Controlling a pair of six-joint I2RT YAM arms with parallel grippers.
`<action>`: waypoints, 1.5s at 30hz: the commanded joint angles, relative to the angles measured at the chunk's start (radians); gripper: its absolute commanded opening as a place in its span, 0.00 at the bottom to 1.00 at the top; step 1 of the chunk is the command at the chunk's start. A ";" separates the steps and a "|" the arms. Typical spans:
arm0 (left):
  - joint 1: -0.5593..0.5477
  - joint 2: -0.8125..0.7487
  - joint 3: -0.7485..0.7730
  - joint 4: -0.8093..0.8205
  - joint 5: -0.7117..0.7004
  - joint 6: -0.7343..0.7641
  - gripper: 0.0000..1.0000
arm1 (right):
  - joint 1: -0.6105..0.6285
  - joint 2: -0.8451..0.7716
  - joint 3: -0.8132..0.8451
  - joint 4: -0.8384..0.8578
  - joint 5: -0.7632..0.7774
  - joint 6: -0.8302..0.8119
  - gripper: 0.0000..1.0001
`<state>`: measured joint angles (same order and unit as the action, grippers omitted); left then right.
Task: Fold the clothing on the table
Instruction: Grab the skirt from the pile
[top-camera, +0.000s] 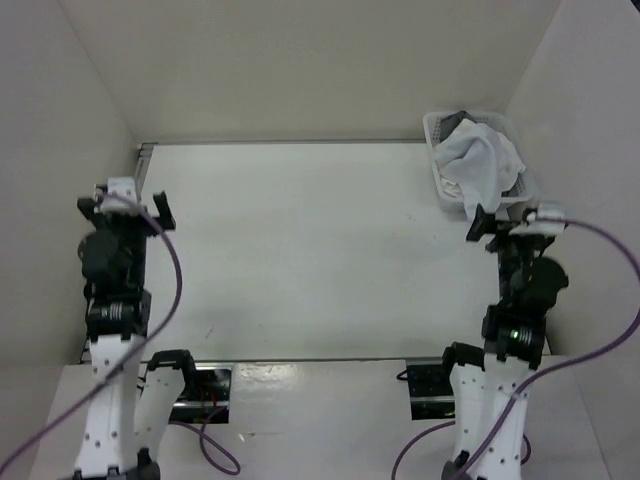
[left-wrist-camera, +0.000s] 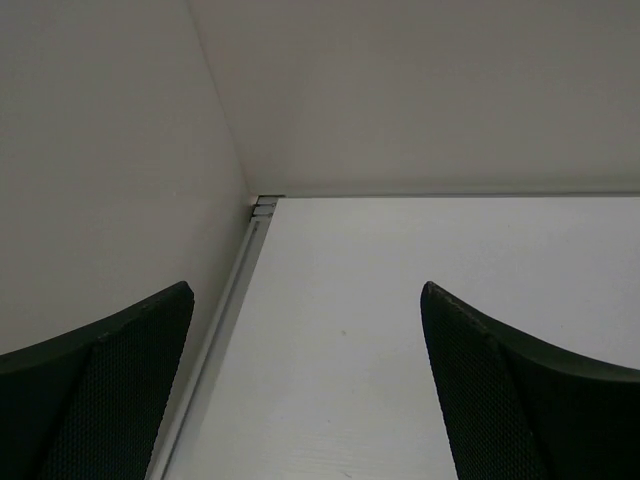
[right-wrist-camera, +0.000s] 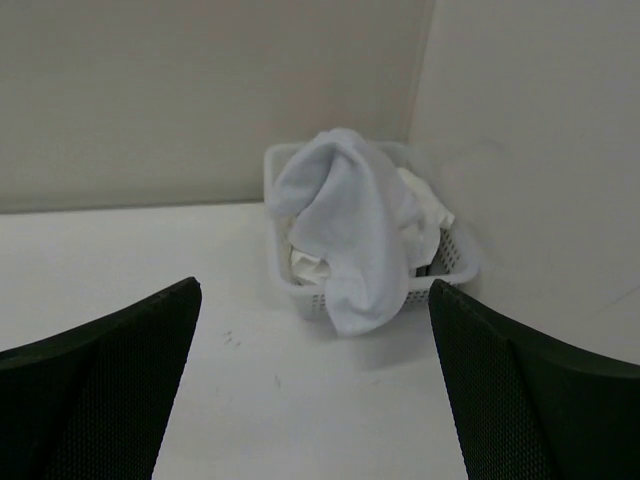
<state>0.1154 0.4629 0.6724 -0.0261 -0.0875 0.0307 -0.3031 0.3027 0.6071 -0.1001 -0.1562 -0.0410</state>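
The clothing (top-camera: 478, 160) is a crumpled white fabric heap piled in a white lattice basket (top-camera: 436, 126) at the table's (top-camera: 300, 250) back right corner. In the right wrist view the clothing (right-wrist-camera: 350, 230) drapes over the basket's front rim (right-wrist-camera: 283, 268) and hangs down its wall. My right gripper (top-camera: 507, 220) (right-wrist-camera: 315, 285) stands open and empty just in front of the basket, apart from it. At the left side, my left gripper (top-camera: 125, 208) (left-wrist-camera: 306, 290) is open and empty above bare tabletop near the rail.
White panels wall the table on the left, back and right. A thin metal edge rail (left-wrist-camera: 225, 320) runs along the left side to the back corner (left-wrist-camera: 263, 205). Purple cables (top-camera: 170, 290) loop from both arms near the bases.
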 joint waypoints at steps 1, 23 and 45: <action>0.009 0.322 0.200 -0.040 -0.047 0.116 1.00 | 0.007 0.295 0.213 -0.133 0.076 -0.075 0.98; 0.122 0.947 0.663 -0.535 -0.212 0.184 1.00 | 0.249 1.272 0.916 -0.503 0.461 -0.218 0.98; 0.161 0.697 0.553 -0.537 0.086 0.029 1.00 | 0.069 1.799 1.562 -0.526 0.364 -0.227 0.97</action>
<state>0.2604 1.2011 1.2362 -0.5835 -0.0360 0.0967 -0.2153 2.0930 2.0747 -0.6147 0.2424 -0.2607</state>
